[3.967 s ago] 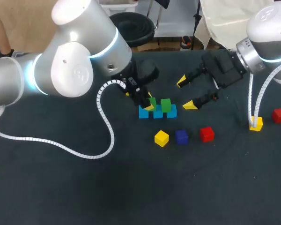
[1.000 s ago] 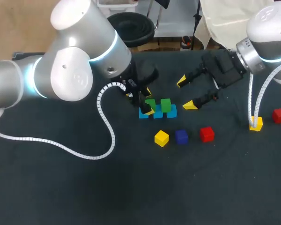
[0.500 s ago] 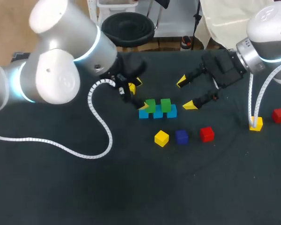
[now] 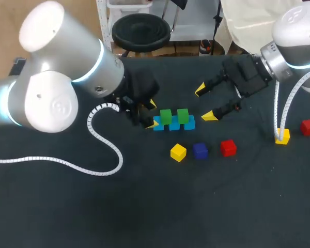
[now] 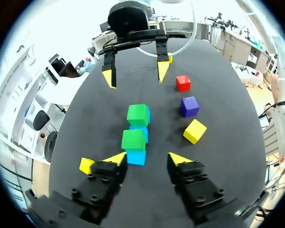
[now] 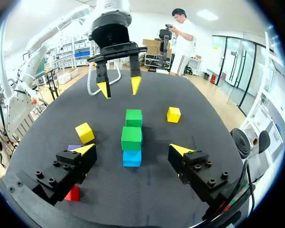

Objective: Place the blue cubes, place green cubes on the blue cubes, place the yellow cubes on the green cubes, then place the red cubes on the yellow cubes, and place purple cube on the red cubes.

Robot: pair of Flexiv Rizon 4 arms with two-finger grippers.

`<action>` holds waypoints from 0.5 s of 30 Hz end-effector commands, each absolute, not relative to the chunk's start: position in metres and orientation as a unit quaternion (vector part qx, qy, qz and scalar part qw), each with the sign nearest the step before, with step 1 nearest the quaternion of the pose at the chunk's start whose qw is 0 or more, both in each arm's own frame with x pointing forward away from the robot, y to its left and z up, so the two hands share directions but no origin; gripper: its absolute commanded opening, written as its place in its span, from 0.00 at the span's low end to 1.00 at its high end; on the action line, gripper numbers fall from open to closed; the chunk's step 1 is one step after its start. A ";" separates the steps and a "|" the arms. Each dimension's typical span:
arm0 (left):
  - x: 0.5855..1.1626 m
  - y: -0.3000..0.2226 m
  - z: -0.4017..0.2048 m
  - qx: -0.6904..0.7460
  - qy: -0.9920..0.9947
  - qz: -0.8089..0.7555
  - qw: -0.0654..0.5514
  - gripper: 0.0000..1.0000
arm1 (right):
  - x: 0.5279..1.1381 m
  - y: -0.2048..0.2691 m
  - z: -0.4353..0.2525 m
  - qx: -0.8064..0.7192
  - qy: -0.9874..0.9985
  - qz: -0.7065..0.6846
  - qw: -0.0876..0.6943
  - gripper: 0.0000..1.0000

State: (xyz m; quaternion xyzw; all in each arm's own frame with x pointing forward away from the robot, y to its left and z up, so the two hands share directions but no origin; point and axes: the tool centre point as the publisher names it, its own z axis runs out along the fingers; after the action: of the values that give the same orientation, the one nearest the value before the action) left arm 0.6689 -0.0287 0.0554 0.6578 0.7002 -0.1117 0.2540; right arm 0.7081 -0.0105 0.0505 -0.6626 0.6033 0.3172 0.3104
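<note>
left gripper (image 4: 151,114): released, fingers spread, nothing between them. the row of blue cubes (image 4: 190,123) lies directly ahead of it. the nearest end of the row sits close to one fingertip, and we cannot tell whether they touch. two green cubes (image 4: 166,116) rest on top of the row.

right gripper (image 4: 205,102): released and empty. it faces the left gripper from beyond the far end of the row, apart from the cubes.

in the left wrist view, a yellow cube (image 5: 195,131), a purple cube (image 5: 189,106) and a red cube (image 5: 183,83) lie in a line on the surface (image 5: 218,156), ahead of the left gripper and to one side of the row. a second yellow cube (image 5: 86,165) lies on the other side, just beside one finger.

a third yellow cube (image 4: 282,138) and a second red cube (image 4: 308,126) lie well apart from both grippers, near the right arm.
</note>
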 end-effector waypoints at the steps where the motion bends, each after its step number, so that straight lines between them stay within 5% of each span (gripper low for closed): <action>1: 0.665 -0.023 0.052 0.649 0.702 -0.129 0.264 0.00 | 0.707 -0.011 0.051 -0.662 0.603 0.317 0.312 1.00; 5: 0.672 -0.013 0.053 0.631 0.715 -0.144 0.264 0.00 | 0.707 -0.011 0.051 -0.662 0.603 0.317 0.312 1.00; 6: 0.674 -0.011 0.054 0.624 0.722 -0.144 0.261 0.38 | 0.707 -0.011 0.051 -0.662 0.603 0.317 0.312 1.00; 7: 0.677 -0.008 0.055 0.623 0.724 -0.143 0.260 1.00 | 0.707 -0.011 0.051 -0.662 0.603 0.317 0.312 1.00; 15: 0.687 0.008 0.066 0.619 0.722 -0.151 0.270 1.00 | 0.707 -0.011 0.051 -0.662 0.603 0.317 0.312 1.00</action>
State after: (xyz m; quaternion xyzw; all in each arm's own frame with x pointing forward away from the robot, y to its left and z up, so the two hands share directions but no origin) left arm 0.6863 0.0012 0.0622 0.6175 0.7247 -0.1445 0.2695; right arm 0.7081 -0.0106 0.0505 -0.6626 0.6033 0.3172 0.3104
